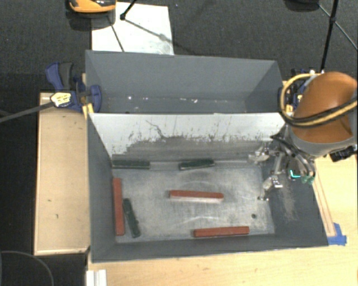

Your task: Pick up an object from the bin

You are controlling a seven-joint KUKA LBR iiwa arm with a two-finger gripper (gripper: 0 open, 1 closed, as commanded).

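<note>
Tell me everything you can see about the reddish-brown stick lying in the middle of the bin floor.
The reddish-brown stick is a long, slim, straight bar with a paler strip along its front edge; its material cannot be told. It lies flat near the centre of the bin floor, running left to right. It looks whole. Only the floor touches it; the gripper is off to its right, apart.

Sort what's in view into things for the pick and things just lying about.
For the pick: end effector; grey metal bin; reddish-brown flat bars, left, centre, front; dark green thin sticks, back left, back centre, front left.

Lying about: orange-and-black object beyond the bin; white sheet beside it.
</note>
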